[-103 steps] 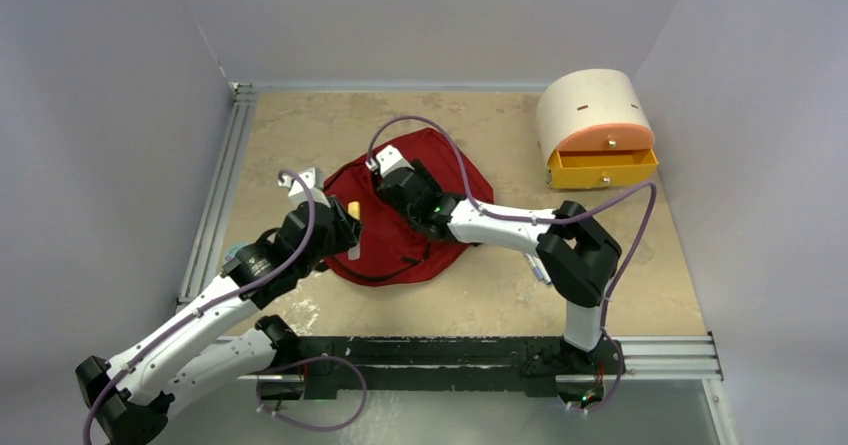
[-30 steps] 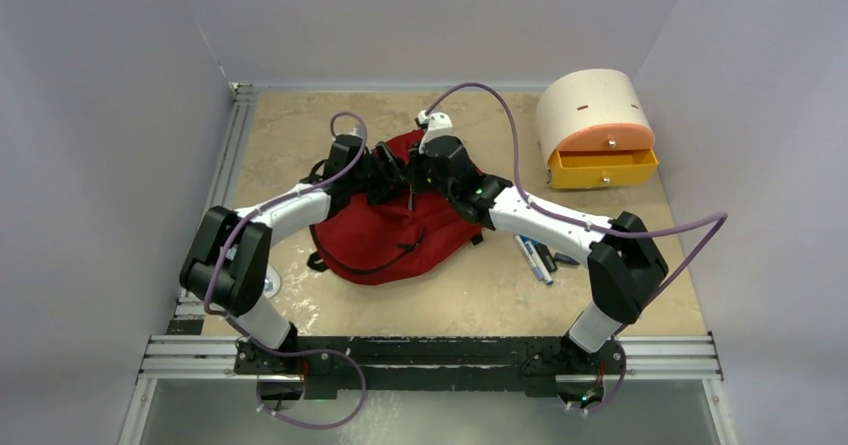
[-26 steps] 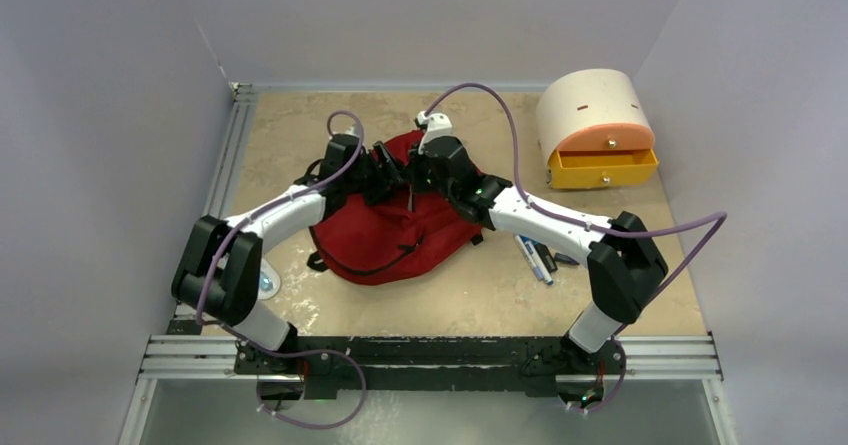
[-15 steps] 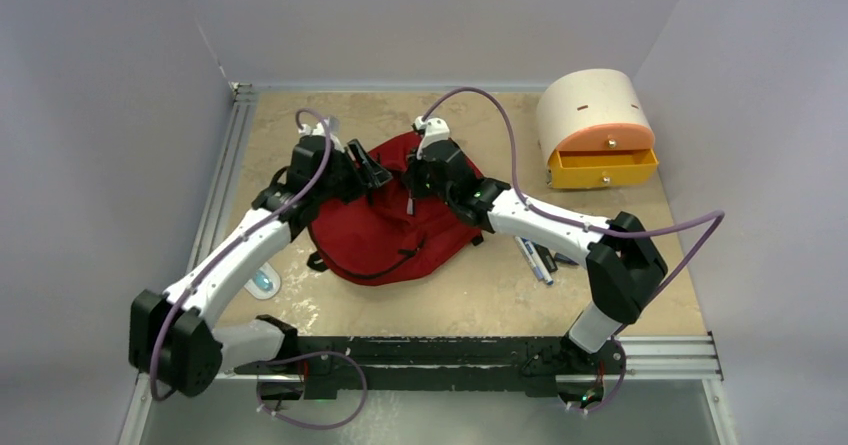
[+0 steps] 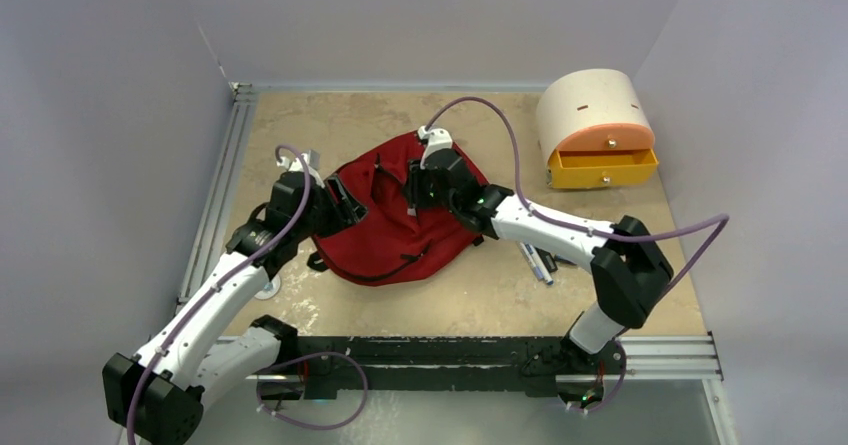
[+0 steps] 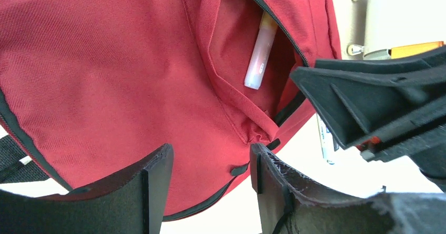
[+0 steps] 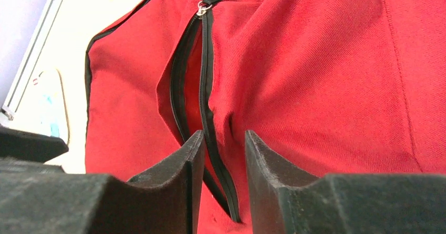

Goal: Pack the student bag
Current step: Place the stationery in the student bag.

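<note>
- The left gripper, reaching to the top of the student bag beside the right gripper 1 second ago, has been drawn back to the bag's left edge. Its jaws are parted, with nothing between them.
- The yellow-and-white marker, carried in the left gripper in the earliest picture, has been left inside the bag's open pocket.
- The right gripper's jaws, closed 1 second ago, have been parted slightly, astride the black zipper.
- The bag's top, bunched up between the 2 grippers before, has been let down flatter.
- The pens, largely covered by the right arm in the earliest picture, have been uncovered.
</note>
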`<state>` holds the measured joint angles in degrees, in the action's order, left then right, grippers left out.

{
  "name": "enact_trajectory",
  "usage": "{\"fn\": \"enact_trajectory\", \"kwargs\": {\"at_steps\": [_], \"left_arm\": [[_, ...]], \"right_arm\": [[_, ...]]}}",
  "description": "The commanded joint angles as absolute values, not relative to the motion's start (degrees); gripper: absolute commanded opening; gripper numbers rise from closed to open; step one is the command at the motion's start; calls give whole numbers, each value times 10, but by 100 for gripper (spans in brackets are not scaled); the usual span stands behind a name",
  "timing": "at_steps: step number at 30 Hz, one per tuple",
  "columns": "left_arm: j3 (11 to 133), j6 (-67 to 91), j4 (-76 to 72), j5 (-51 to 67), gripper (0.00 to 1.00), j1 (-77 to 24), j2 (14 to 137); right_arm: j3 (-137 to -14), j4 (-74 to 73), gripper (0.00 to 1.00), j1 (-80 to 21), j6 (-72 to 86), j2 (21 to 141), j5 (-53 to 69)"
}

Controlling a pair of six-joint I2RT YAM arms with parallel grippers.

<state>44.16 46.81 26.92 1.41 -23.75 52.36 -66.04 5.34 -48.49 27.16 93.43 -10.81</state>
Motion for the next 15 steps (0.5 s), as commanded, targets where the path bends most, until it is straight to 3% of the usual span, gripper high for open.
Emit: {"fn": "enact_trajectory", "kwargs": {"at_steps": [1, 9, 15], "left_arm": [[447, 449, 262, 6, 54, -238, 521], [450, 447, 249, 21, 54, -238, 537], [435, 453, 241, 33, 54, -238, 535]], "right_arm": [[-653, 40, 39, -489, 289, 864, -123], [-578, -61, 50, -473, 406, 740, -291], [-493, -133, 46, -378, 553, 665, -326]]}}
